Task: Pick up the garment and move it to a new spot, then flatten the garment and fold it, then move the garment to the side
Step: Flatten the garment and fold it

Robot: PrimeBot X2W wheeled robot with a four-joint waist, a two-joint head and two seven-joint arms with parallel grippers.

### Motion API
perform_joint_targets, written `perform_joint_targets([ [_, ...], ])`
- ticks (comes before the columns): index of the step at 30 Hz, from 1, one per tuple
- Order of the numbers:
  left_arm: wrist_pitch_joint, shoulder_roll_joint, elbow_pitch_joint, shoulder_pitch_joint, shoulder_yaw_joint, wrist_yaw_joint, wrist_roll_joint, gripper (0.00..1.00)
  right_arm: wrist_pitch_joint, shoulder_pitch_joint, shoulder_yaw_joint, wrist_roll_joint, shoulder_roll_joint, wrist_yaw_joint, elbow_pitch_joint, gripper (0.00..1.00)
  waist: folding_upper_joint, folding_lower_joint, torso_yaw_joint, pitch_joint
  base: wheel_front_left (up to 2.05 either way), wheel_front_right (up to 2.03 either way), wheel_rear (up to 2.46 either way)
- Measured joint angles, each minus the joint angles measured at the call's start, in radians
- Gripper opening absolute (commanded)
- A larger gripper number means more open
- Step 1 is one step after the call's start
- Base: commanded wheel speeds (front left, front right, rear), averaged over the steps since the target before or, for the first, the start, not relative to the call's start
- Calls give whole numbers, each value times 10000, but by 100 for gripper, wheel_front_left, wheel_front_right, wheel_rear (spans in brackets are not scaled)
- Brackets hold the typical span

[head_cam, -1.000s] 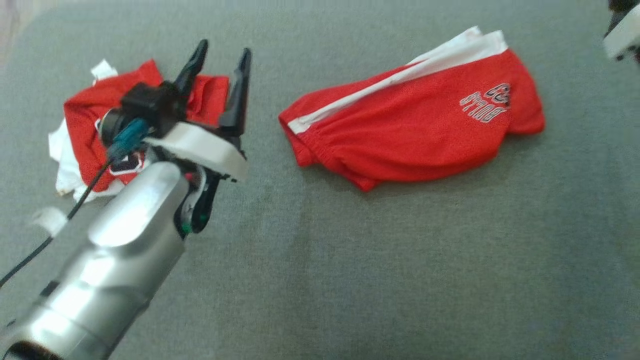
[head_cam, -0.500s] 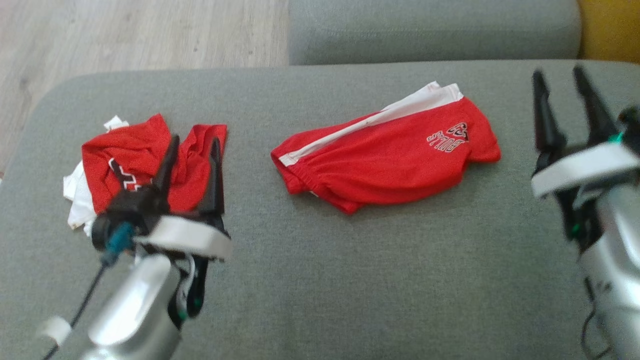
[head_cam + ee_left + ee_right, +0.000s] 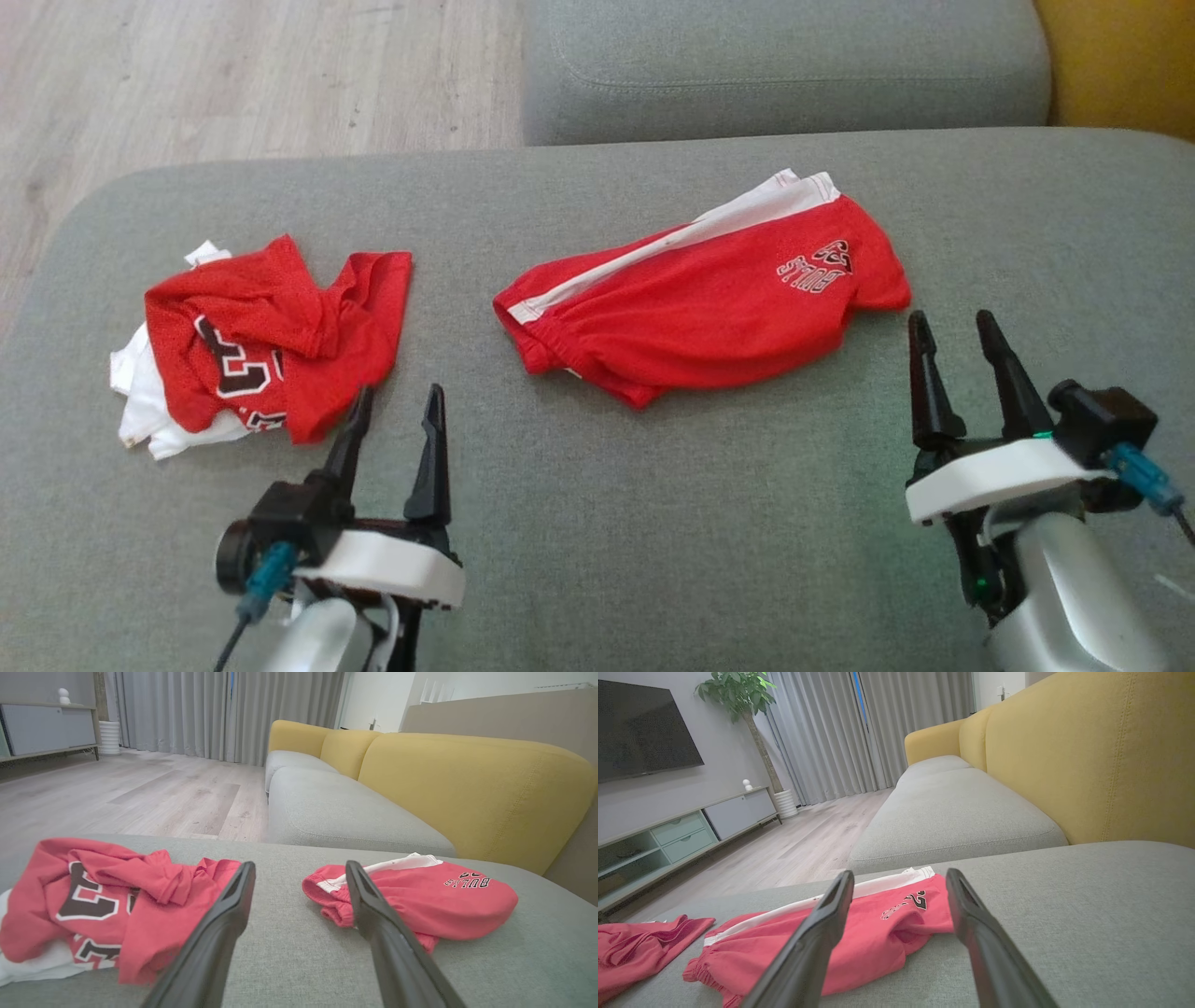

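The left gripper point(image 3: 400, 399) sits low on the left, spread wide and pointing up. The right gripper point(image 3: 952, 325) sits low on the right, spread wide too.

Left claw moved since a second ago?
Yes. The left claw has pulled back toward the robot: it overlapped the crumpled jersey before, now sits at its near edge.

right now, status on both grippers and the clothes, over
Left gripper open, empty, short of crumpled red jersey. Right gripper open, empty, beside red Bulls shorts, lying folded. Nothing blocks either reach.
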Motion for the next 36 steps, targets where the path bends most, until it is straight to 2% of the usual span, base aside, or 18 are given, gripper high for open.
perform_joint_targets([
  [10, 0, -725, 98, 67, 821, -823, 880, 100, 499, 17, -545, -414, 203, 0, -399, 100, 0, 1, 197, 372, 0, 0, 0],
  [15, 0, -945, 257, -145, 882, -1120, 1212, 100, 1210, -984, -1229, -405, 146, 0, -33, 100, 0, 1, 491, 814, 0, 0, 0],
  [19, 0, -1158, 293, -721, 1051, -1358, 1383, 100, 1793, -2225, -2002, -337, -58, 0, 794, 100, 0, 2, 809, 1272, 0, 0, 0],
  [20, 0, -1229, 326, -938, 1122, -1455, 1381, 100, 1971, -2765, -2435, -397, -259, 0, 1421, 100, 0, 3, 986, 1510, 0, 0, 0],
  [25, 0, -1409, 360, -1200, 1135, -1603, 1469, 100, 2349, -3788, -3193, -851, -746, 0, 3009, 100, 0, 2, 1482, 2035, 0, 0, 0],
  [36, 0, -1486, 512, -1643, 1110, -1722, 1482, 100, 2796, -4932, -3158, -1601, -1047, 0, 5373, 100, 0, 2, 2097, 2825, 0, 0, 0],
])
